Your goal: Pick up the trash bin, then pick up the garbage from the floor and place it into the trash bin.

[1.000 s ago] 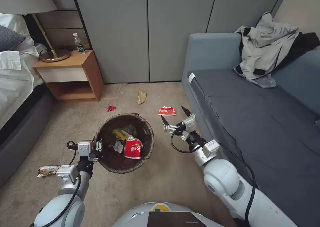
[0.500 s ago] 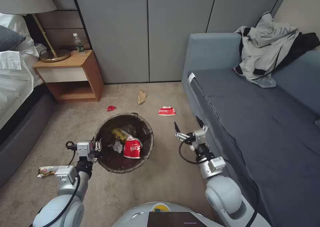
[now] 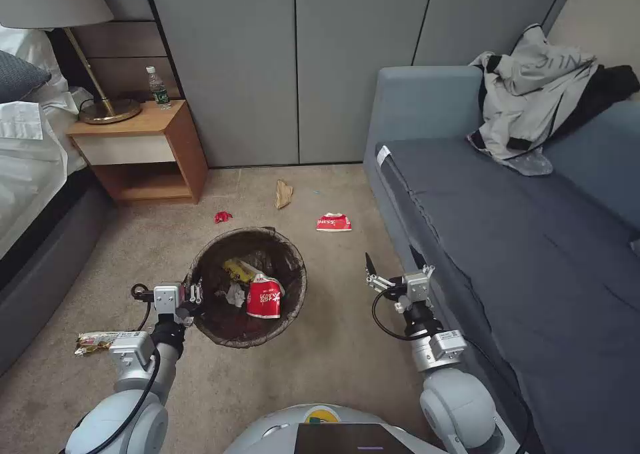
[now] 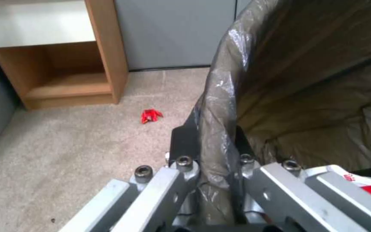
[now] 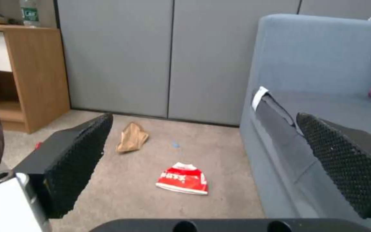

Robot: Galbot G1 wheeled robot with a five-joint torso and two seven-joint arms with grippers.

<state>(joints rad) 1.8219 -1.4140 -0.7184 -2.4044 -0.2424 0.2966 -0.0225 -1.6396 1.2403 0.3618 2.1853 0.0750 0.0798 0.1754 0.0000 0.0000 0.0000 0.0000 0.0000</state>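
Note:
The trash bin [image 3: 294,262], with a dark brown bag over its rim [image 4: 220,106], is held at its near-left edge by my left gripper [image 3: 192,300], which is shut on that rim. Inside lie a red-and-white packet [image 3: 265,298], a yellow wrapper [image 3: 239,268] and a white tissue wad [image 3: 235,294]. Garbage on the carpet: a red-and-white packet [image 3: 334,222] [image 5: 182,178], a tan paper bag [image 3: 283,193] [image 5: 132,137], a small red wrapper [image 3: 223,217] [image 4: 151,115] and a shiny wrapper [image 3: 97,341]. My right gripper [image 3: 391,258] [image 5: 211,158] hangs open and empty beside the sofa front, short of the floor packet.
A blue-grey sofa [image 3: 507,227] with grey-and-black clothing [image 3: 533,94] fills the right side. A wooden nightstand [image 3: 143,151] with a lamp [image 3: 100,107] and a bottle [image 3: 158,89] stands at the back left, next to the bed [image 3: 33,174]. Grey cabinet doors [image 3: 293,67] close the back.
My right gripper has drawn back toward me and to the right along the sofa front, away from the floor packet, still open and empty. The left gripper and bin have barely moved.

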